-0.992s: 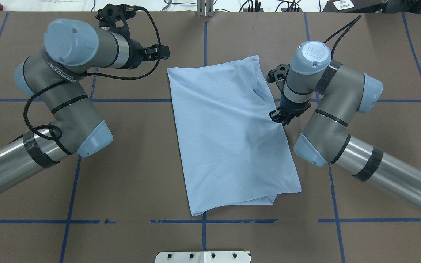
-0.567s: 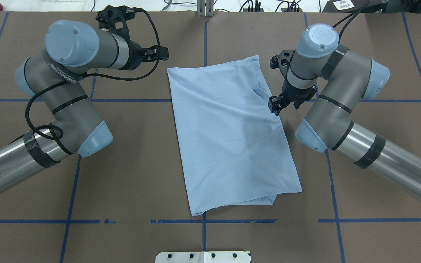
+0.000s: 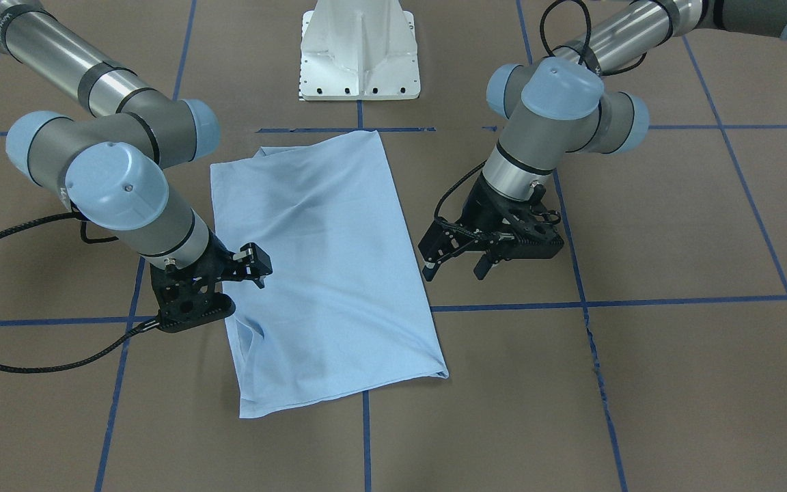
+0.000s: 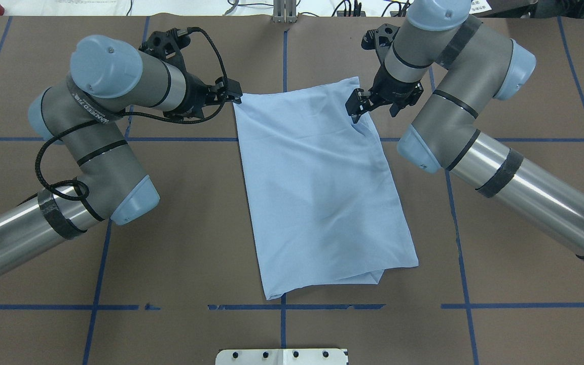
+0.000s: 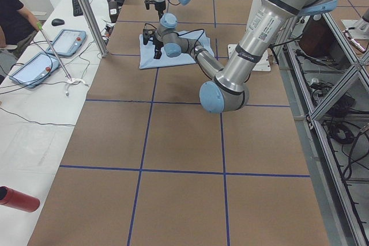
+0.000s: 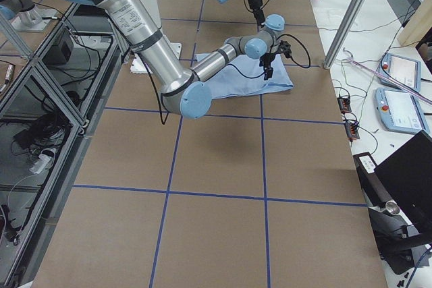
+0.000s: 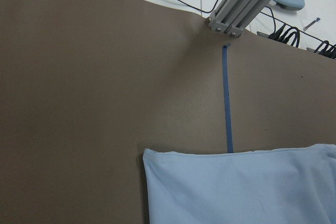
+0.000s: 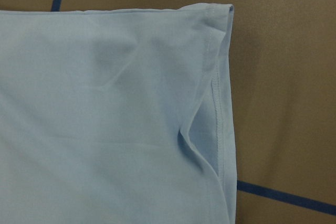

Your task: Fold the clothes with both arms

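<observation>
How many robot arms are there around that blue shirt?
2. The left arm reaches the T-shirt at its far-left corner, the right arm at its far-right corner. None appears hidden.

The T-shirt (image 4: pixel 317 192) lies flat at the middle of the counter (image 4: pixel 185 243), ahead of the pedestal base (image 4: pixel 282 356); the left gripper (image 4: pixel 234 96) is just beside the shirt's far left corner; the right gripper (image 4: pixel 355 107) hangs over its far right corner; the left arm (image 4: pixel 94 152) and right arm (image 4: pixel 474 142) flank the shirt.

Left gripper (image 3: pixel 455 266): jaws spread, angled down and inward. Right gripper (image 3: pixel 255 262): jaws apart (gap harder to see).
</observation>
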### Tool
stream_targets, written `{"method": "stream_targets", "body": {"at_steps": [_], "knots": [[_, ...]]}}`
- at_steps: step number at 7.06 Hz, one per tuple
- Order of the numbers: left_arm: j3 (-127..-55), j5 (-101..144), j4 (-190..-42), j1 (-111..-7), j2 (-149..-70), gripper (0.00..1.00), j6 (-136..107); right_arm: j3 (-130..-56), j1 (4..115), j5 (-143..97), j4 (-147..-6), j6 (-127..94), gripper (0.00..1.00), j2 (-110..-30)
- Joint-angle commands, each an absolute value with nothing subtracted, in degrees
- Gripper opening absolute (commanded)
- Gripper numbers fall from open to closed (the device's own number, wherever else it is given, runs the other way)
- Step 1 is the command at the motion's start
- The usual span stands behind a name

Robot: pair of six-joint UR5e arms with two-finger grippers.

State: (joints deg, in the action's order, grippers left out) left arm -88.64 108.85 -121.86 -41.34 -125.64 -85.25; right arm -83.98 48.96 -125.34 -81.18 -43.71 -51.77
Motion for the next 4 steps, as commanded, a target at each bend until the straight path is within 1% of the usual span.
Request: {"method": "stream_targets", "body": {"at_steps": [1, 2, 3, 4], "knots": [[-82.6, 109.7, -122.3, -39.0, -126.6, 1.00, -88.2, -89.4, 50.1, -127.9, -78.9, -50.3, 1.00, -54.9], [-79.0, 100.7, -121.9, -39.3, -129.5, 1.00, -77.7, -89.5, 50.6, -128.1, -78.8, -50.7, 1.00, -54.9], [-77.2, 96.8, -122.3, -39.7, -130.2, 1.00, -73.1, -89.4, 50.7, -128.1, -78.9, -50.7, 1.00, -54.9], [-73.7, 93.5, -122.3, -39.7, -133.4, 1.00, -72.1, -89.4, 51.1, -128.1, -78.9, -50.7, 1.00, -54.9]]}}
